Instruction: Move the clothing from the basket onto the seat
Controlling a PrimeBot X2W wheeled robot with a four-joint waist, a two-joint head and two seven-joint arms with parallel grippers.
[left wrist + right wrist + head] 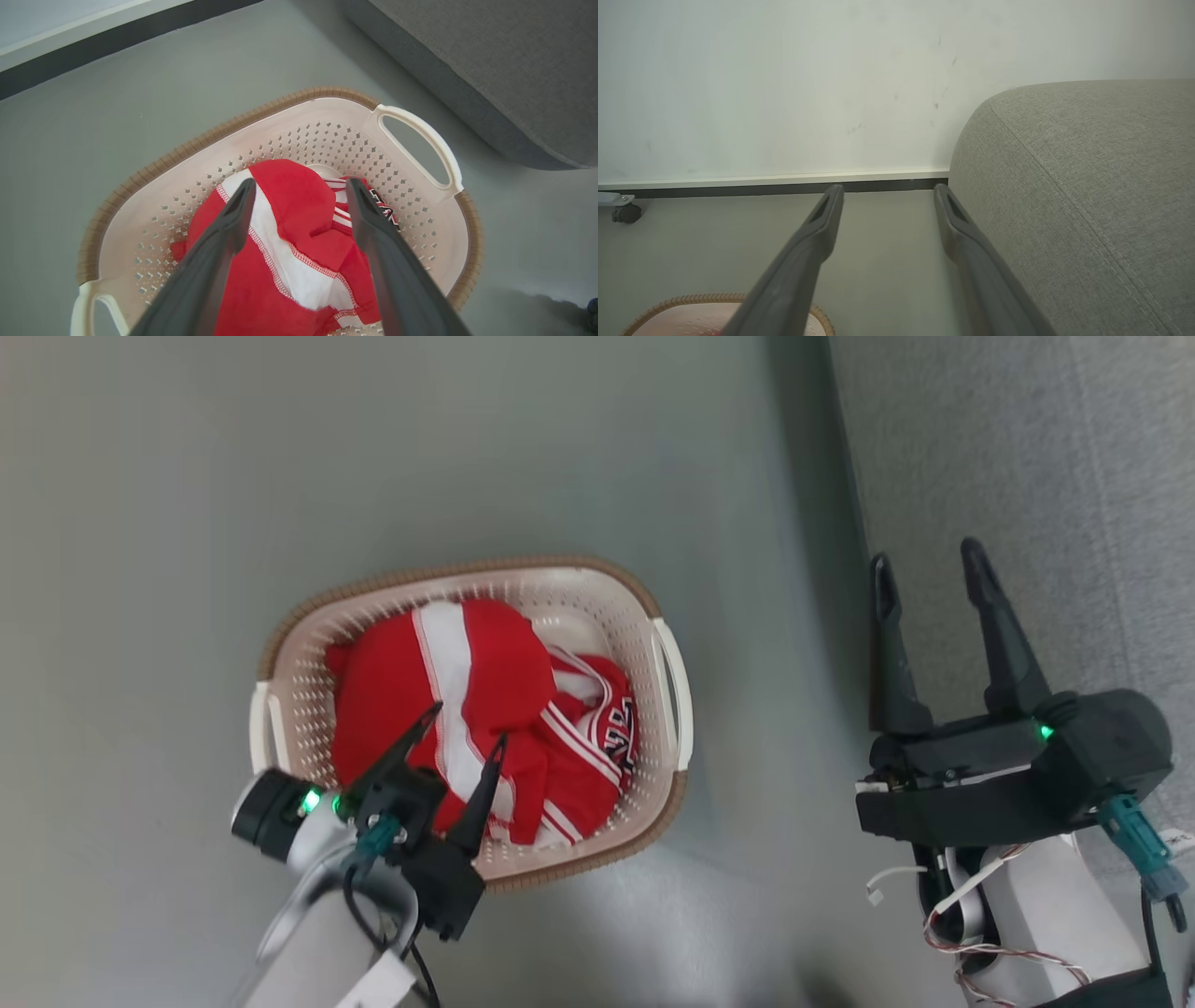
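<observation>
The red clothing (485,709) with white stripes lies bunched inside the cream basket (653,616) on the grey floor; a jersey with dark lettering (621,733) sits at its right side. My left gripper (467,723) hovers open just above the pile, nothing between its fingers. In the left wrist view the clothing (299,219) shows between the spread fingers (224,233), inside the basket (420,140). My right gripper (929,574) stands open and empty over the edge of the grey seat (1027,457). The seat (1087,196) rises beside the right gripper (887,189).
Bare grey floor surrounds the basket. A white wall with a dark skirting strip (738,189) runs behind. A small caster wheel (626,212) stands by the wall at the left. The seat's rounded corner (514,93) lies close to the basket's handle (430,140).
</observation>
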